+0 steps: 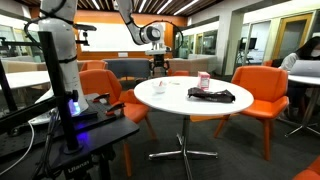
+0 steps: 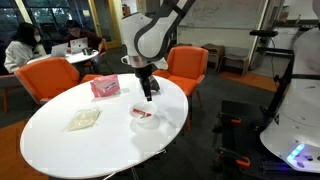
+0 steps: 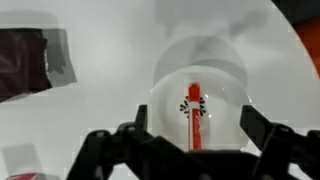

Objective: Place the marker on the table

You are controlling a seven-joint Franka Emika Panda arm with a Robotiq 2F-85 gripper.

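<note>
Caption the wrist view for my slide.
Wrist view: the black gripper hangs with jaws open over a thin red marker lying in a round translucent bowl on the round white table.

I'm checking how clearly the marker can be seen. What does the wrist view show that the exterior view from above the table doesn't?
Only the wrist view: the marker as a distinct red stick with dark markings inside the clear round container, and the gripper open, holding nothing. Only the exterior view: the arm, more than a corner of an orange chair and a pink packet, seated people behind. Both: the gripper above the container on the white table.
</note>
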